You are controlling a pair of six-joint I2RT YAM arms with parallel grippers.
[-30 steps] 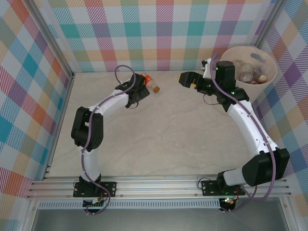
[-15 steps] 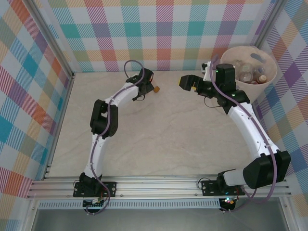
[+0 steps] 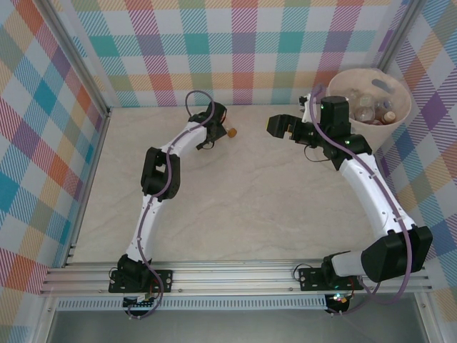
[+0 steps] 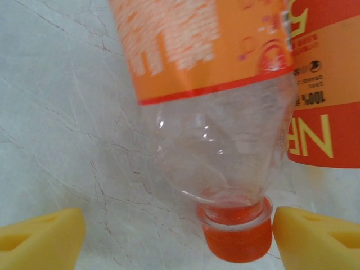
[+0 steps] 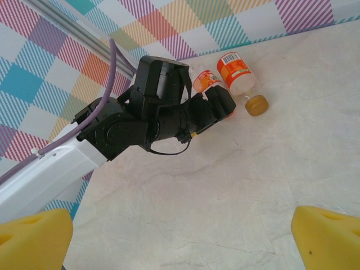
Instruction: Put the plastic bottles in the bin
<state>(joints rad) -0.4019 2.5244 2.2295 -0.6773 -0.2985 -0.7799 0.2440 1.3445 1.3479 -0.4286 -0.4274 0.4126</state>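
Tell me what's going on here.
The left gripper is at an orange-labelled bottle lying near the far wall, its jaws open on either side of the orange cap, not yet gripping. A second bottle lies beside it. The right gripper hovers open near the bin, which already holds several bottles.

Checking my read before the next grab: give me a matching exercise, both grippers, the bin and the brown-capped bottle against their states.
1 left gripper
2 right gripper
3 bin
4 brown-capped bottle

A bottles inside
B lying on the table
C open, empty
D open astride the orange-capped bottle

Pairs: 1-D, 2-C, 3-A, 4-B.
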